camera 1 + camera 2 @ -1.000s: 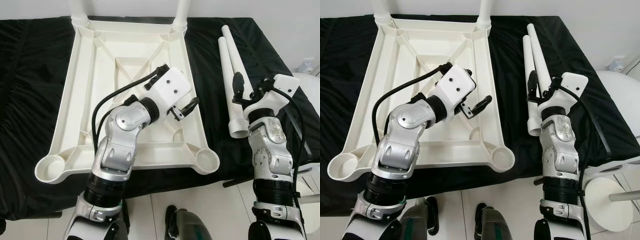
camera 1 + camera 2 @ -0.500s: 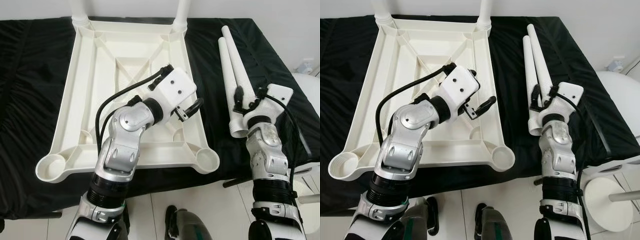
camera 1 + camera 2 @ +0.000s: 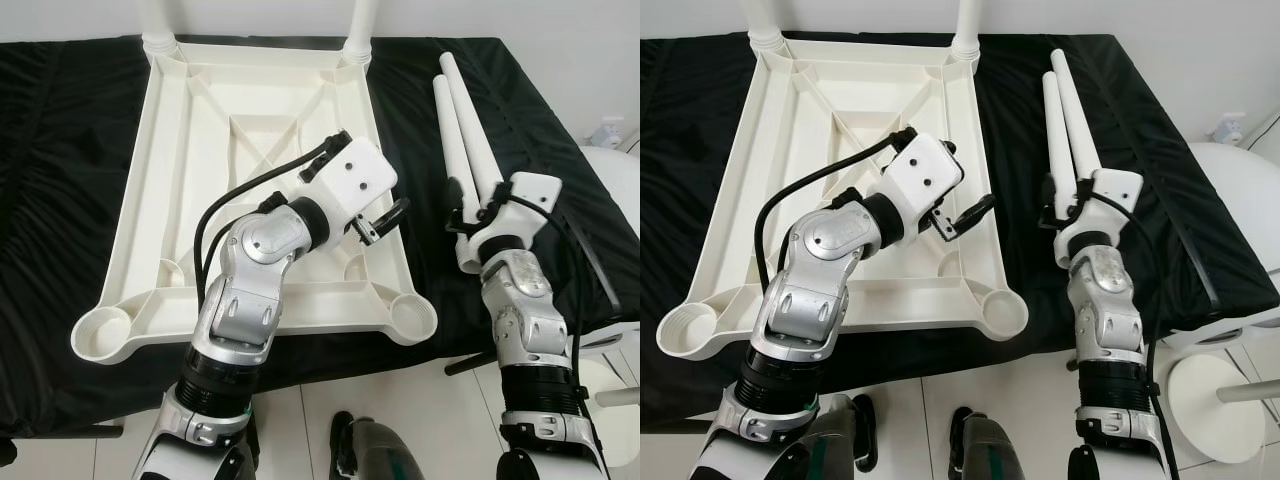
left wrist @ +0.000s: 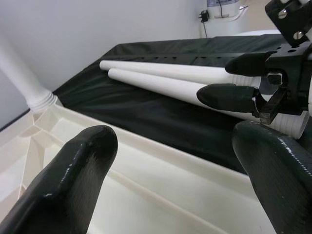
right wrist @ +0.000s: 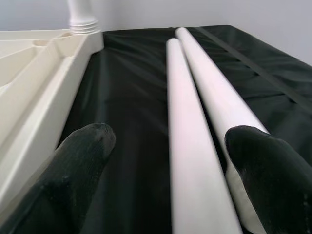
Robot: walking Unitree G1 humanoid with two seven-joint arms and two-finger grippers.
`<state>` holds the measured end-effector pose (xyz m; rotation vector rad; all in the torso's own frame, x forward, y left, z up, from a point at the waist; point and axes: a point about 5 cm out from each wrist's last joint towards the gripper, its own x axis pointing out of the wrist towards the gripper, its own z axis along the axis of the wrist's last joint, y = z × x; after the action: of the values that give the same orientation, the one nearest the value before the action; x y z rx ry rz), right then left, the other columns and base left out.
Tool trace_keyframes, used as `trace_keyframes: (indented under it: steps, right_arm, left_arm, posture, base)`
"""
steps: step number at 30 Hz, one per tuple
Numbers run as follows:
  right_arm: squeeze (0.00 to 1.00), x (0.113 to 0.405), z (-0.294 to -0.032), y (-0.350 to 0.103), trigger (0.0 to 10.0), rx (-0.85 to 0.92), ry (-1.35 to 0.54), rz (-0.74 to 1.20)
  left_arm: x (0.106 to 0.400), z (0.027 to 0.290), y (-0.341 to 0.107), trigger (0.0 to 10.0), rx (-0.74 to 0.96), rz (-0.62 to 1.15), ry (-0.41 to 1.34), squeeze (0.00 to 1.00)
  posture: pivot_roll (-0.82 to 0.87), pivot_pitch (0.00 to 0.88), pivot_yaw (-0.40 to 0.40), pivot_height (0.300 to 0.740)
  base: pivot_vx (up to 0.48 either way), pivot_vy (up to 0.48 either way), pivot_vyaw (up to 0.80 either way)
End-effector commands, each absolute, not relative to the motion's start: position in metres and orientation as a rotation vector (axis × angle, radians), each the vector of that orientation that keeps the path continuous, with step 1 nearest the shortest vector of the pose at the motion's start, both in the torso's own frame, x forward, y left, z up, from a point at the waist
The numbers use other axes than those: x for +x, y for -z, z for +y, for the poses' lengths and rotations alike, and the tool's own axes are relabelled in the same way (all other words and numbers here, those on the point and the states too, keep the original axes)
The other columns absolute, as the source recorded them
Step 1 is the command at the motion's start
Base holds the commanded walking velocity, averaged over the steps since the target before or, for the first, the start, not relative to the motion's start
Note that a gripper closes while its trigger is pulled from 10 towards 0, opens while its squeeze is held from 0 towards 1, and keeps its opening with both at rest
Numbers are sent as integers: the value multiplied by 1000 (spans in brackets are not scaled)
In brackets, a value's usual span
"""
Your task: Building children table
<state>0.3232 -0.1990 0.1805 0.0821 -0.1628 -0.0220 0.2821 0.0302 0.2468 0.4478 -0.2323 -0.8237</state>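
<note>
Upturned white plastic tabletop (image 3: 200, 180) on black cloth (image 3: 60, 150), left gripper (image 3: 385, 218) spread wide over its right rim, right gripper (image 5: 170, 165) spread astride two loose white tapered legs (image 3: 462, 130) lying right of tabletop

No text we can read, no labels, brands, numbers or signs on anything before us, in any of our views

Upturned white tabletop (image 3: 200, 150), two loose white legs (image 3: 465, 140) lying beside it
</note>
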Motion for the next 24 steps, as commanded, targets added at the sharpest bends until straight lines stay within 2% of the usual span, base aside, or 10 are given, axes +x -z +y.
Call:
trace_keyframes:
  steps: [1,3,8,24]
  right_arm:
    - [0,322,-202,-173,10000,73,29,-128]
    - [0,324,-202,-172,10000,74,26,-117]
    - [0,326,-200,-174,10000,75,8,-108]
    - [0,326,-191,-165,10000,71,-28,-30]
  left_arm:
    - [280,34,-249,10000,398,-253,757,0]
    - [275,35,-244,10000,360,-226,810,0]
    - [264,43,-216,10000,422,-146,890,0]
    - [249,48,-199,10000,442,-81,920,0]
  posture:
    - [2,168,-71,740]
    - [7,170,-73,740]
    - [11,172,-76,740]
    - [19,181,-90,740]
  base:
    - [0,0,0]
    - [0,0,0]
    - [0,0,0]
    - [0,0,0]
